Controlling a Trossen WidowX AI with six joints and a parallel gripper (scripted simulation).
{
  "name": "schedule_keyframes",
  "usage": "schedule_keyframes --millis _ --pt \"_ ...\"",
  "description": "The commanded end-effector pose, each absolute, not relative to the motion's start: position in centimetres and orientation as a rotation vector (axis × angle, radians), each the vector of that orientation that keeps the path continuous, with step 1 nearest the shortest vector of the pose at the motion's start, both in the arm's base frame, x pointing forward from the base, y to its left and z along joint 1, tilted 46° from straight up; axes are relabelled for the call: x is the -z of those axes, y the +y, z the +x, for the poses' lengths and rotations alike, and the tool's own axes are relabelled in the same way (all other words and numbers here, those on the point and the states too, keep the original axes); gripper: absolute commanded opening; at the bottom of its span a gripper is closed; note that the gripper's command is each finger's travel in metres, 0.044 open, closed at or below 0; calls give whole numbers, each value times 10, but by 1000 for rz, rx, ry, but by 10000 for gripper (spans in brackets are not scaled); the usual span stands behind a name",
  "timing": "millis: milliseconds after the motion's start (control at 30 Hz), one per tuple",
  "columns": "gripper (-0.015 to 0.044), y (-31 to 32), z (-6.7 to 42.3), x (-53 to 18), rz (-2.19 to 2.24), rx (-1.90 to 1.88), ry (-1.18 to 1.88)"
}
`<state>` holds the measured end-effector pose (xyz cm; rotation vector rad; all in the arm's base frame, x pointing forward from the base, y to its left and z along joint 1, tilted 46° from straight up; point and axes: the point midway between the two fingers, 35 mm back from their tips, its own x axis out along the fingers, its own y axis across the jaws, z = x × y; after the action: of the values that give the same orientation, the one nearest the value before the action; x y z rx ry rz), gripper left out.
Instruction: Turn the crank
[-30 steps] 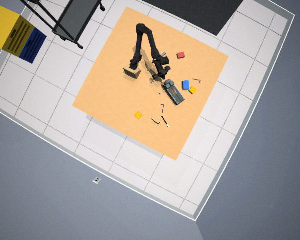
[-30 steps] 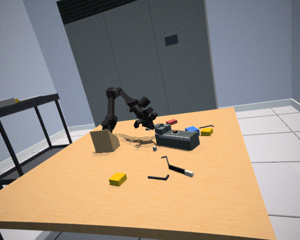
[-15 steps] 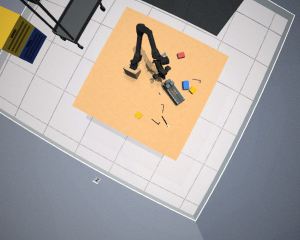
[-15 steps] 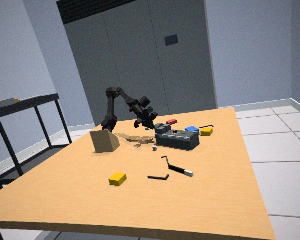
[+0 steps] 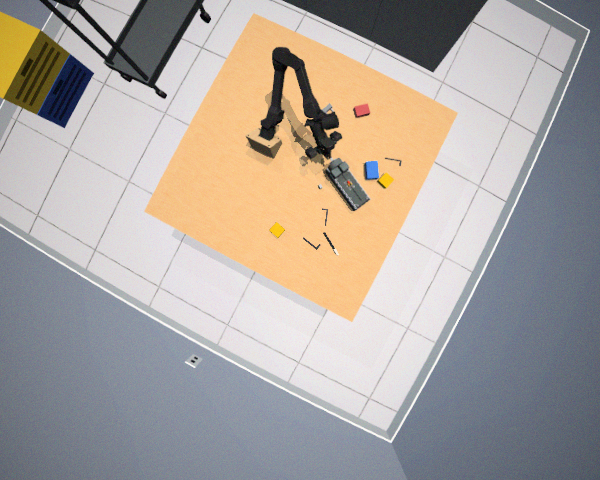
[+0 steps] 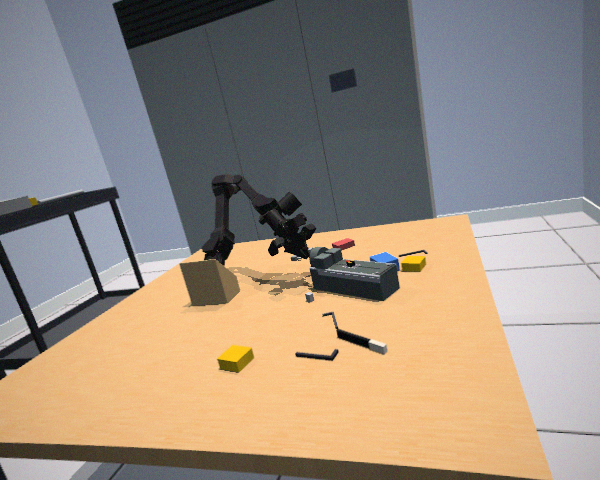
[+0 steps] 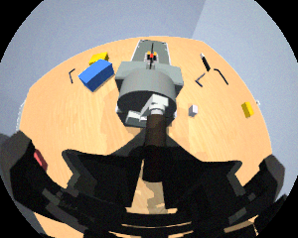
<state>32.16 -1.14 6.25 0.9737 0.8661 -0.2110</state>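
The grey machine [image 5: 353, 193] [image 6: 353, 283] [image 7: 161, 47] lies on the wooden table, its round hub [image 7: 146, 89] facing the arm. A pale crank arm [image 7: 160, 102] on the hub carries a dark brown handle [image 7: 155, 141]. My gripper [image 5: 328, 156] [image 6: 306, 255] [image 7: 152, 132] is shut on the handle at the machine's near end. The red pointer [image 5: 349, 182] [image 6: 350, 263] [image 7: 151, 56] is on the slide on top, close to the brass marks. The frames are too coarse to tell whether it is exactly level with them.
A blue block [image 5: 371, 169] [image 6: 384, 259] [image 7: 96, 75] and a yellow block [image 5: 385, 180] [image 6: 413, 264] lie beside the machine. A small pale cube [image 5: 319, 187] [image 6: 309, 297] [image 7: 193, 110] lies on its other side. A red block [image 5: 362, 110] [image 6: 343, 243], hex keys, a marker and another yellow block [image 5: 276, 229] [image 6: 235, 358] lie farther off.
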Motion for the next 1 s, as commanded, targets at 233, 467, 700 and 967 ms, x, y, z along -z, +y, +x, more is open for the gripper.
schedule_keyframes --millis 233,467,700,967 --pt "0 -8 326 -71 973 188 850" --pt "0 -7 326 -71 973 188 850" --pt "0 -7 326 -71 973 188 850" --pt "0 -7 327 -71 974 188 850"
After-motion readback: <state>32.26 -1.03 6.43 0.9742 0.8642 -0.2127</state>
